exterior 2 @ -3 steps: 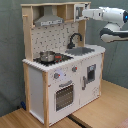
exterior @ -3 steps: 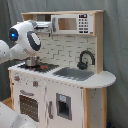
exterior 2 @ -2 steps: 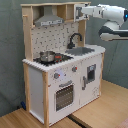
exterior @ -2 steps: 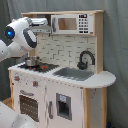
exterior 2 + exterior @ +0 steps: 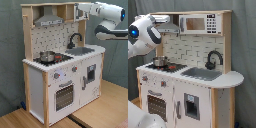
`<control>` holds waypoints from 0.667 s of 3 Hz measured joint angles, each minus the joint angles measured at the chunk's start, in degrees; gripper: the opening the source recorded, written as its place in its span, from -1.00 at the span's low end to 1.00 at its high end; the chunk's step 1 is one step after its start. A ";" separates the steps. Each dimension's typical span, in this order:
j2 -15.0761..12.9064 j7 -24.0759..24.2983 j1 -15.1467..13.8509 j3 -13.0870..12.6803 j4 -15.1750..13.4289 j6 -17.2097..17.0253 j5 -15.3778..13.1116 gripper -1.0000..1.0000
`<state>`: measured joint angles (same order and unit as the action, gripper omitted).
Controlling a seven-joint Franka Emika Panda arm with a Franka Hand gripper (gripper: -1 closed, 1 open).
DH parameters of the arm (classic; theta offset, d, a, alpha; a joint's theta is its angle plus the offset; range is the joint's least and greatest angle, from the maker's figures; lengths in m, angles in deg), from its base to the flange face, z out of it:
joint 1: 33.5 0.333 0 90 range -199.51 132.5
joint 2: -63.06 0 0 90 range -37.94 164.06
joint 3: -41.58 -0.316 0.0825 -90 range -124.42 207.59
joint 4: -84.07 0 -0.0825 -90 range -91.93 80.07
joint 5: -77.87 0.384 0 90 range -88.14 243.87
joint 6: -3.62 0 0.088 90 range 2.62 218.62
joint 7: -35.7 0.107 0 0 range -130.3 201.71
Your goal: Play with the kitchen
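Kitchen: the tall white and light-wood toy play kitchen is seen upright in both exterior views, standing on a wooden floor.

Upper shelf: a grey hood is fitted at one end of the top, and a white toy microwave with a keypad at the other end.

Counter: a small silver pot is set on the black stove at the counter's hood end; a grey sink with a curved black faucet is set toward the rounded end.

Front: an oven door with a slatted window and knobs above it are found below the stove.

Arm: the white robot arm is raised level with the upper shelf, its forward end out in front of it.

Gripper: the fingers are in front of the kitchen, but it cannot be told whether they are wide, narrow or holding anything.

Step in hand: an approach to the top shelf is judged to be under way, most likely toward the hood end; nothing on the counter is being touched.

Next move: careful alignment with the hood or its edge is called for, with contact made gently so the light kitchen is not pushed or tipped.
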<state>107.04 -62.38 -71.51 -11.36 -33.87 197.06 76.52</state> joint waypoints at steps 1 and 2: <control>0.79 2.86 -3.33 -2.60 2.64 0.39 0.35 1.00; 2.26 7.24 -7.12 -5.02 4.76 0.72 1.20 1.00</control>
<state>109.29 -55.14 -78.62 -16.37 -29.10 197.78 77.71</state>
